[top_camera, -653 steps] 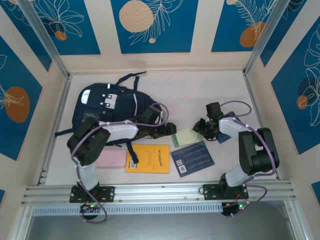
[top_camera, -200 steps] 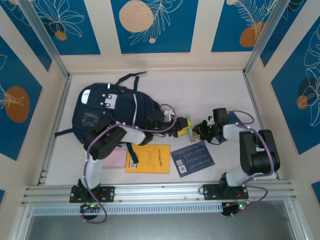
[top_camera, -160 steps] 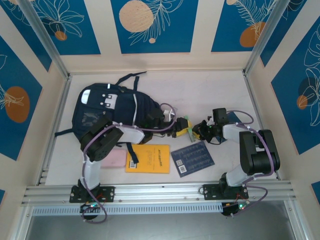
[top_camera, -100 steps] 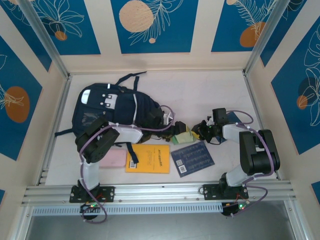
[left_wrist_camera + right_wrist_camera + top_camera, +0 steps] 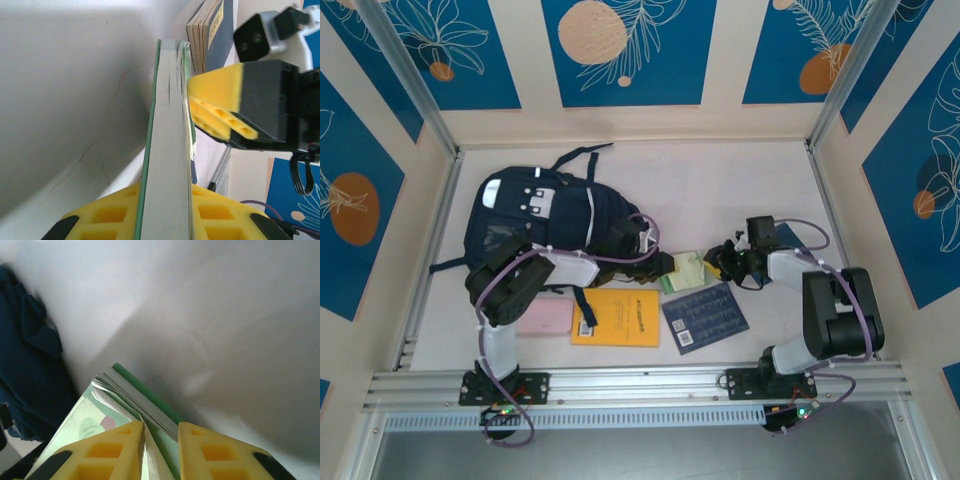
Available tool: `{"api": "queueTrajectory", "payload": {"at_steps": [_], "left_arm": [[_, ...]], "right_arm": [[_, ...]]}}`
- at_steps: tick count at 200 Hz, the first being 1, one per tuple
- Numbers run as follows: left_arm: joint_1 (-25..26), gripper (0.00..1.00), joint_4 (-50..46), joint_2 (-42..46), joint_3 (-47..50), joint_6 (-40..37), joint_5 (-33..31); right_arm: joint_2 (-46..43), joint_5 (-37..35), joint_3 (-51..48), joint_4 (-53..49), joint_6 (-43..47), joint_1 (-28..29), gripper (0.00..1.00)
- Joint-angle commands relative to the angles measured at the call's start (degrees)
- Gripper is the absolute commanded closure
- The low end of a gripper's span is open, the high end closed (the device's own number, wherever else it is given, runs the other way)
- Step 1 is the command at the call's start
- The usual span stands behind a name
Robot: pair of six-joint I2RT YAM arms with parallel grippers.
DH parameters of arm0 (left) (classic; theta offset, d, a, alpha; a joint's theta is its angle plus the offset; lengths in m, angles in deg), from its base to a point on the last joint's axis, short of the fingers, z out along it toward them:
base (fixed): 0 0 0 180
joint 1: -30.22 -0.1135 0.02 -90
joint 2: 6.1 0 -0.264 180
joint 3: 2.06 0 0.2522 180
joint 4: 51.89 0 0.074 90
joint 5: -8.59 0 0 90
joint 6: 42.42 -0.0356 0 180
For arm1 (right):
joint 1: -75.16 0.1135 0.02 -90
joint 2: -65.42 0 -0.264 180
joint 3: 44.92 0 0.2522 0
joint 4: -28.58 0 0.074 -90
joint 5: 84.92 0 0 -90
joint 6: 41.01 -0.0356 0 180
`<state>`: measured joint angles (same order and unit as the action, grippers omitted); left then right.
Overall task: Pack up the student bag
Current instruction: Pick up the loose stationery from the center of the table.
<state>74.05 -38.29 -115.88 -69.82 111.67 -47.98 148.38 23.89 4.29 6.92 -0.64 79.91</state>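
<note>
A: Nearest row, quick.
B: Along the near side of the white tabletop (image 5: pixel 740 180), left to right: a flat pink rectangular pouch (image 5: pixel 545 318), an orange card-cover notebook (image 5: pixel 617 317) with a small barcode sticker, and a dark blue printed booklet (image 5: pixel 705 317) lying at a slant. The pouch and notebook sit just beside each other. The booklet is near the notebook but apart from it.

A: Next back?
B: A thin pale green softcover book (image 5: pixel 688 272), just beyond the booklet and between the two arms' ends. The left gripper (image 5: pixel 666 266) meets it from the left, the right gripper (image 5: pixel 722 263) from the right.

A: Left fingers?
B: In the left wrist view the book is edge-on, with a yellow padded finger (image 5: pixel 105 220) against each cover. They're clamped on it.

A: Right fingers?
B: In the right wrist view the yellow fingers (image 5: pixel 100 450) straddle the book's corner, with pages and green cover in the narrow gap. Pinching or just loose around it, cannot tell. In the left wrist view one right fingertip touches the book's side.

A: Farthest?
B: The student bag (image 5: pixel 535 220), a large dark navy fabric backpack with thin white stripes and a white-grey patch. It lies flat on the far-left part of the table. Straps trail toward the back wall and the left, and one runs down toward the orange notebook. The left arm crosses its near side, and its right end is near the left gripper. Zip open or shut, cannot tell.
</note>
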Motion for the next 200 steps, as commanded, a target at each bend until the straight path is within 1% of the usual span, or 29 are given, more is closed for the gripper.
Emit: {"api": "queueTrajectory", "payload": {"at_steps": [1,10,21,41,50,57,62,74,86,99,127,153,166,178,200], "left_arm": [[-1.56,0.96,3.57,4.63,1.14,-1.20,1.84],[-2.14,1.00,4.22,6.08,1.80,-1.57,2.68],[-2.94,1.00,4.81,8.34,2.51,-2.07,4.00],[-4.01,1.00,3.65,13.98,4.08,-3.93,5.88],[-4.31,1.00,2.22,16.79,4.53,-4.99,6.96],[-4.43,1.00,1.00,19.01,4.52,-6.00,8.44],[-4.53,1.00,0.34,20.40,4.41,-6.71,9.98],[-4.61,0.96,-2.04,23.88,3.54,-8.38,13.83],[-4.58,0.97,-6.42,27.28,2.65,-11.15,16.11],[-4.55,0.98,-12.79,30.91,1.82,-14.84,16.94],[-4.62,1.00,-21.84,35.95,1.27,-19.67,19.03],[-4.59,1.00,-28.38,39.30,1.54,-23.57,19.79],[-4.62,1.00,-32.51,40.35,1.23,-26.06,19.22],[-4.59,1.00,-35.77,41.03,0.83,-28.28,18.39],[-4.64,1.00,-37.30,41.34,0.52,-29.27,17.83]], "right_arm": [[-6.84,-2.86,0.55,-5.56,2.74,0.93,0.63],[-9.94,-3.64,0.92,-7.05,3.43,1.36,0.57],[-13.20,-3.67,1.17,-8.09,4.54,2.16,0.48],[-19.77,-2.73,1.91,-9.38,6.67,4.21,0.35],[-22.45,-0.61,1.68,-8.21,7.17,4.80,0.28],[-24.06,2.55,0.98,-6.12,7.08,4.91,0.24],[-25.00,5.39,0.51,-4.23,6.73,4.82,0.22],[-26.07,11.90,0.16,-0.49,6.05,4.87,0.20],[-26.33,17.84,0.80,2.09,5.56,5.54,0.19],[-26.53,21.89,1.72,3.53,5.27,6.97,0.19],[-27.72,26.19,1.74,7.50,3.37,10.91,0.21],[-29.41,30.40,-0.74,13.96,-0.39,13.21,0.23],[-30.20,32.13,-1.80,16.48,-2.39,14.09,0.27],[-31.22,32.51,-2.30,16.64,-3.09,15.19,0.32],[-33.29,32.34,-3.31,16.39,-4.05,16.48,0.44]]}}
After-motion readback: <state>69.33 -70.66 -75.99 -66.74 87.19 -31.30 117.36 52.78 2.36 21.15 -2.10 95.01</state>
